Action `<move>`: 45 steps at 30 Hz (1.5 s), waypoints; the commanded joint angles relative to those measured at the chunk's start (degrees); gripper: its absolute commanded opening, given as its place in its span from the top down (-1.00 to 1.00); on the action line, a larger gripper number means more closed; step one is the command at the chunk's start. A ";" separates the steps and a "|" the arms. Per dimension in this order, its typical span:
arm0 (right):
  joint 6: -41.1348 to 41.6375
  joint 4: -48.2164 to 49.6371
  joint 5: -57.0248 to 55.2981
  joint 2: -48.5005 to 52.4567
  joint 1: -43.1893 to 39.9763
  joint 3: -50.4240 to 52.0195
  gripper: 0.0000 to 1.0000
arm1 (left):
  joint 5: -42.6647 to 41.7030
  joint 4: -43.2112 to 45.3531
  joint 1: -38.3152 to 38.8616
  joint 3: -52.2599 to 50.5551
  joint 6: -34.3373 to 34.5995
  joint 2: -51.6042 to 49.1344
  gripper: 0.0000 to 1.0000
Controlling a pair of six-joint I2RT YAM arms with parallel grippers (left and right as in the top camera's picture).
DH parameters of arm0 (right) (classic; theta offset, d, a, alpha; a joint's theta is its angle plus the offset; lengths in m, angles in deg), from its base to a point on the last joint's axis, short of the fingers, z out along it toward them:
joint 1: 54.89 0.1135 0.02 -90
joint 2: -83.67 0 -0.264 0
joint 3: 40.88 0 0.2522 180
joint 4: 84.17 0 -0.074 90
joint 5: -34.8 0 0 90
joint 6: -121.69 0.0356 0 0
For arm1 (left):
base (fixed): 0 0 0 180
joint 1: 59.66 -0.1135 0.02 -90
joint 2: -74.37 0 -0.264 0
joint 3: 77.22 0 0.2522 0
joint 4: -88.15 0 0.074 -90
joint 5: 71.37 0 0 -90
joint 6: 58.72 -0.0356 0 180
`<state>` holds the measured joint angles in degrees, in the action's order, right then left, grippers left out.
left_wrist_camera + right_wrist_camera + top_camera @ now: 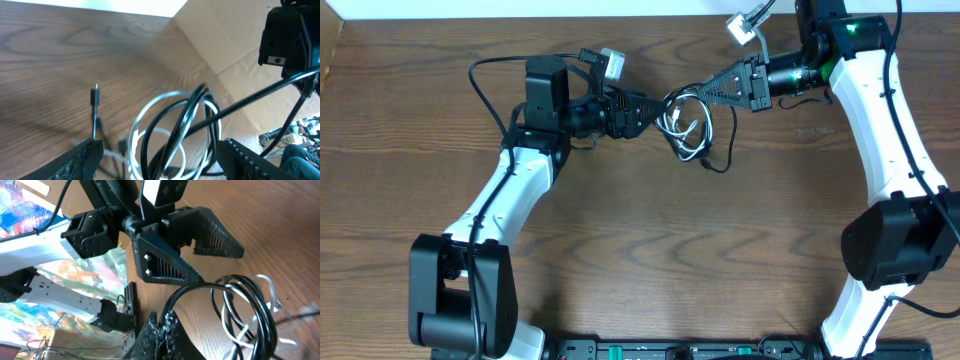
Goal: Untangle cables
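Overhead view: a wood-grain table [650, 250] is shown, with two arms reached toward its far middle.
Left gripper [642, 107]: pointed to the right; the jaws are spread wide and nothing is held between them.
Black plug [94, 95]: seen in the left wrist view, stood upright on a thin cord to the left of the coils; which cable it belongs to cannot be told.
White cable [150, 106]: curled in loops in the air between the two grippers, just ahead of the left gripper's fingertips, and threaded through the black loops.
Black cable [186, 120]: coiled over and around the white cable in the same bundle; one strand is trailed out at the bundle's near right.
Right gripper [672, 100]: pointed to the left, facing the left gripper; the jaws are closed together, and a loop of the black cable is pinched at their tips, as seen in the right wrist view.
Tangle: not yet parted; the two cables are crossed in several places.
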<state>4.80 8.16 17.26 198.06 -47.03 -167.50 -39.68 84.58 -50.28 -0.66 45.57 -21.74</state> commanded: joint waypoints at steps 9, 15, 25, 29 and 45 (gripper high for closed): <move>-7.10 -4.98 4.00 -0.24 2.80 -0.72 0.99 | 3.52 1.49 -0.02 0.44 0.63 -0.11 -0.54; -7.39 -4.92 4.00 -0.24 4.57 -0.72 0.98 | 2.03 0.48 0.28 0.44 0.83 -0.11 -0.25; -7.50 -4.79 2.40 -0.24 6.82 -0.72 0.99 | 1.73 -8.02 1.11 0.42 0.28 -0.11 -0.26; -7.48 -4.79 0.20 -0.24 6.82 -0.72 0.98 | -0.31 -13.57 1.73 0.42 -3.72 -0.11 -0.06; -6.36 -6.69 -3.13 -0.24 1.20 -0.72 0.98 | 21.77 -26.91 2.62 0.42 -2.84 -0.11 0.85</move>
<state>-1.80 1.54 13.81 198.06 -43.23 -167.50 -30.06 59.78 -47.17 -0.64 39.58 -21.74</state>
